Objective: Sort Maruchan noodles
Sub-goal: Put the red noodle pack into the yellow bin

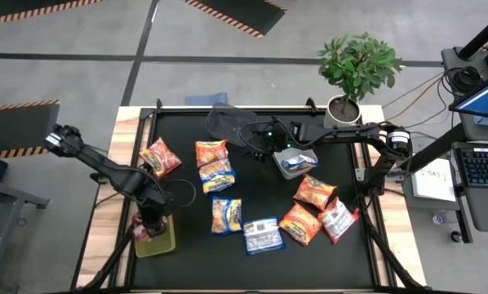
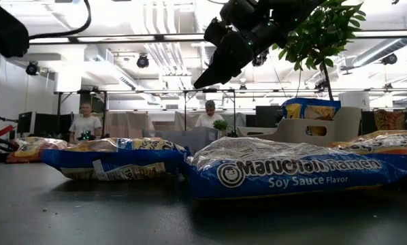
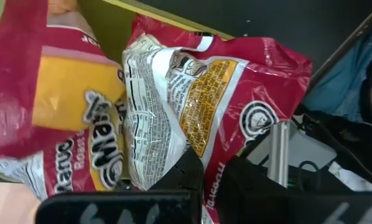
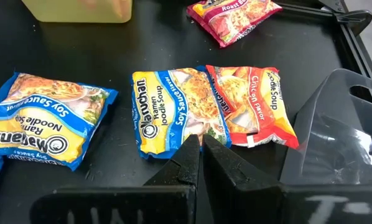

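My left gripper [image 1: 152,219] is shut on a red Maruchan packet [image 3: 211,93] over the yellow-green bin [image 1: 161,242] at the table's near left. A second red packet [image 3: 55,112] lies beside it in that bin. My right gripper [image 4: 200,144] hangs shut and empty above the table's middle, over a blue packet [image 4: 173,112] and an orange one [image 4: 251,102]. More packets lie flat on the black mat: red [image 1: 160,157], blue [image 1: 226,214], blue [image 1: 263,234], orange [image 1: 314,192]. A blue packet [image 1: 298,161] sits in the grey bin [image 1: 281,167]. My left gripper pinches the red packet between its two fingers at one edge [image 3: 212,163], the printed back of the packet facing the camera. The fingers come from above, slanting steeply down. The packet reaches away from the fingers into the yellow-green bin; whether it rests there I cannot tell.
A dark translucent bin [image 1: 228,121] stands at the far middle, close to my right gripper. A potted plant [image 1: 357,69] stands at the far right corner. Orange [image 1: 301,223] and red-and-white [image 1: 338,219] packets lie near right. People stand in the room beyond.
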`<state>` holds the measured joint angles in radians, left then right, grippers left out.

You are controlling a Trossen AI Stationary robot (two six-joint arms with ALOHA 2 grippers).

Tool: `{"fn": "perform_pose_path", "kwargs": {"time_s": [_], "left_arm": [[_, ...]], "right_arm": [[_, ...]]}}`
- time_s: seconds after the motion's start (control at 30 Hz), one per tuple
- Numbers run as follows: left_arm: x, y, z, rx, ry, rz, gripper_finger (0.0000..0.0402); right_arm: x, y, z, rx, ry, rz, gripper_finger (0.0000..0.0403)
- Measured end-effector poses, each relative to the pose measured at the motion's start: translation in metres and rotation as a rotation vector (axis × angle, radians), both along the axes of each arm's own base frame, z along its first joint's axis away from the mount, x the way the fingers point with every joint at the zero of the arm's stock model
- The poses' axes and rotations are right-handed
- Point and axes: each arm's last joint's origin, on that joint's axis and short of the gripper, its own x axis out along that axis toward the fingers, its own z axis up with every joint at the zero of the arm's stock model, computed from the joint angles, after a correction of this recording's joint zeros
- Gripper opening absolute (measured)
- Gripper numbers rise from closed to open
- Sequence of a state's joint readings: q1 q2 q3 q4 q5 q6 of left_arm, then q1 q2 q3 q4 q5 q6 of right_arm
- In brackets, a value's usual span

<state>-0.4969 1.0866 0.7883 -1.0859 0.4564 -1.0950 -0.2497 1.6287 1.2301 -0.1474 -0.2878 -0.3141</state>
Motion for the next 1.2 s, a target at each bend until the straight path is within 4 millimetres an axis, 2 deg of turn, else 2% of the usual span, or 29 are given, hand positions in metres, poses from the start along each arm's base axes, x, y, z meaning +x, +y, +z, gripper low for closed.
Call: {"fn": "perform_pose_path", "kwargs": {"time_s": [0.17,0.5,0.83,1.2], "left_arm": [[-0.002,0.001,-0.007,0.015,0.013,-0.022,0.0004],[-0.002,0.004,-0.003,0.111,-0.047,-0.067,0.0029],[-0.021,0.015,-0.003,0.217,0.161,-0.082,0.0034],[-0.022,0.017,-0.015,0.269,0.154,-0.079,0.0022]], "right_arm": [[0.0,0.0,0.0,0.0,0.0,0.0,0.0009],[0.0,0.0,0.0,0.0,0.0,0.0,0.0009],[0.0,0.0,0.0,0.0,-0.001,0.0,0.0009],[0.0,0.0,0.0,-0.004,-0.004,0.002,0.0009]]}}
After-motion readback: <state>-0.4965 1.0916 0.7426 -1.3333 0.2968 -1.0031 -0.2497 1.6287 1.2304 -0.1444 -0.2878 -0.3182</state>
